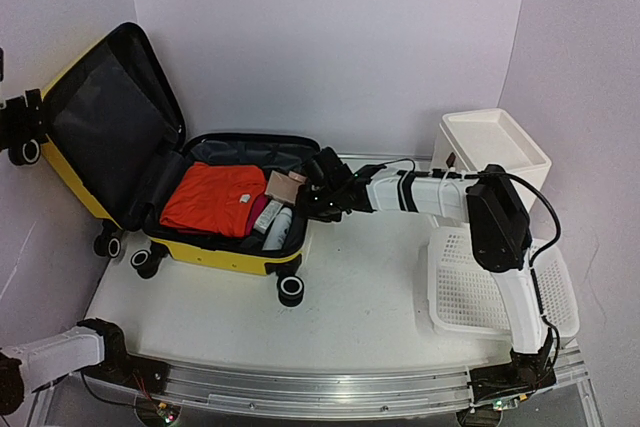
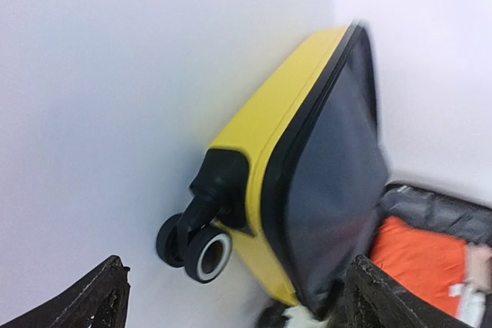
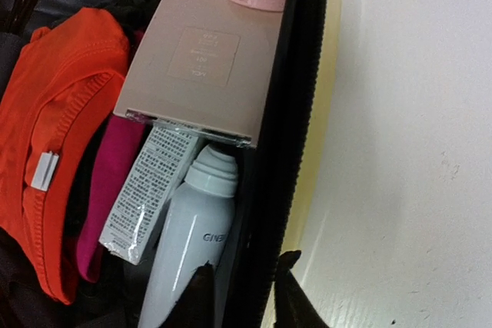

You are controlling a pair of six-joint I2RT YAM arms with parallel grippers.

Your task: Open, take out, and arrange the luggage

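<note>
The yellow luggage (image 1: 225, 250) lies open at the left, its dark-lined lid (image 1: 110, 127) propped against the left wall. Inside are a folded orange garment (image 1: 212, 197), a beige box (image 3: 200, 67), a printed carton (image 3: 146, 190), a magenta item (image 3: 108, 182) and a white bottle (image 3: 184, 243). My right gripper (image 3: 244, 266) sits astride the luggage's black right rim (image 3: 269, 151), one finger inside by the bottle and one outside, jaws slightly apart. The left gripper (image 2: 238, 282) is wide open beside the lid's wheels (image 2: 206, 255), holding nothing.
A white perforated basket (image 1: 460, 292) lies at the front right under my right arm. A white plastic cabinet (image 1: 495, 142) stands behind it at the back right. Walls close in on the left, back and right.
</note>
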